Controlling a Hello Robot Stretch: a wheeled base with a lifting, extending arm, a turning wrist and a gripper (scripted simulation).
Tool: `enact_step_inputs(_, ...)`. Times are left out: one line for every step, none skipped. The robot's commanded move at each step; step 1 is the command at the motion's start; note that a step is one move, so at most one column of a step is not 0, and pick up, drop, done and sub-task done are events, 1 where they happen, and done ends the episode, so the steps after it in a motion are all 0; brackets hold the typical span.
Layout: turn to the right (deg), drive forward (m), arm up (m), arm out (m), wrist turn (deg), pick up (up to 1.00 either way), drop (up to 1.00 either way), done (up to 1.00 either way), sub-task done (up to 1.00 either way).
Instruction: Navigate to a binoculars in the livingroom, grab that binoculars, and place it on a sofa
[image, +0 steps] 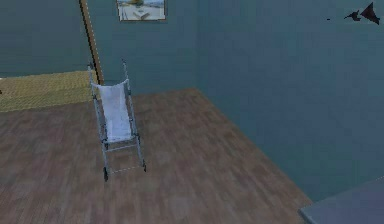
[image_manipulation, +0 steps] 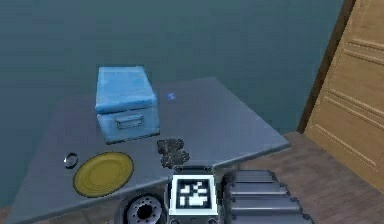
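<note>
A small dark lumpy thing (image_manipulation: 175, 152), which may be the binoculars, lies on a grey table (image_manipulation: 230, 125) in the arm side view. Just below it sits a white square with black marks (image_manipulation: 193, 195) at the arm's far end. The gripper's dark body (image_manipulation: 147, 211) is left of that square, at the bottom edge over the table. The dark arm bar (image_manipulation: 262, 195) lies to the right of the square. I cannot tell whether the gripper holds anything.
On the same table stand a blue box (image_manipulation: 125, 100), a yellow plate (image_manipulation: 103, 173) and a small ring-like thing (image_manipulation: 71, 158). A wooden door (image_manipulation: 355, 90) is at the right. Ahead stands a folding stroller (image: 118, 115) on the wood floor, with a teal wall (image: 280, 80) and a picture (image: 141, 8) behind it. The table's corner (image: 345, 208) shows at the lower right.
</note>
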Motion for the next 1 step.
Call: enact_step_inputs(0.0, 0.00, 0.00, 0.22, 0.0, 0.00, 0.00, 0.00, 0.00)
